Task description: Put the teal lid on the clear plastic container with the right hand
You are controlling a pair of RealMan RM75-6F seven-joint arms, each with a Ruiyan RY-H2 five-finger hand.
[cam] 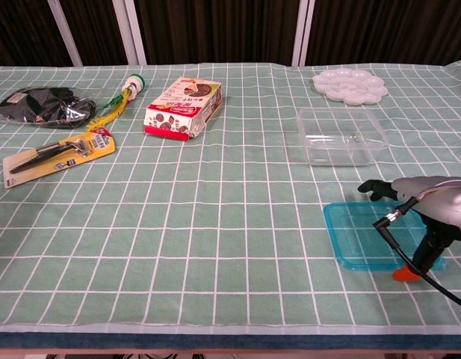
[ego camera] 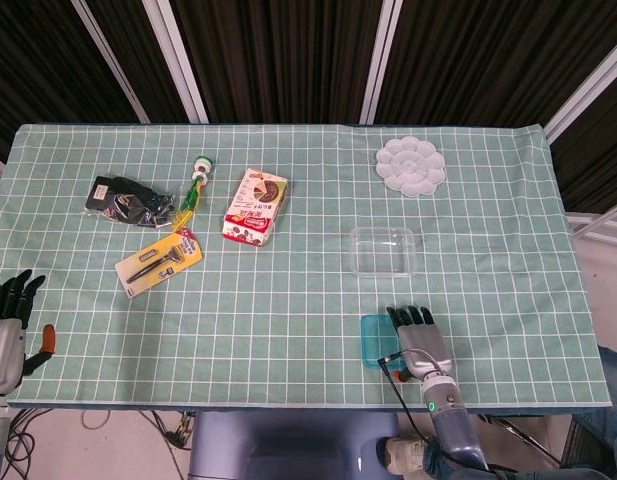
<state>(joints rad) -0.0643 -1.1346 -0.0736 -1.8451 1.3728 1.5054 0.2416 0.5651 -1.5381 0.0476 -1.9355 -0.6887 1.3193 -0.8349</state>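
Observation:
The teal lid (ego camera: 371, 341) (cam: 358, 235) lies flat on the tablecloth near the front edge. My right hand (ego camera: 420, 338) (cam: 430, 200) hovers over its right half with fingers stretched out flat. The orange-tipped thumb (cam: 406, 274) points down at the lid's near right corner. Nothing is held in it. The clear plastic container (ego camera: 383, 250) (cam: 341, 135) stands empty just beyond the lid, apart from the hand. My left hand (ego camera: 6, 325) hangs off the table's front left corner, fingers spread, holding nothing.
A white flower-shaped palette (ego camera: 410, 165) (cam: 350, 85) sits at the back right. A snack box (ego camera: 256, 205), a packaged tool (ego camera: 158, 261), a black bundle (ego camera: 128, 201) and a green-capped item (ego camera: 198, 178) lie on the left half.

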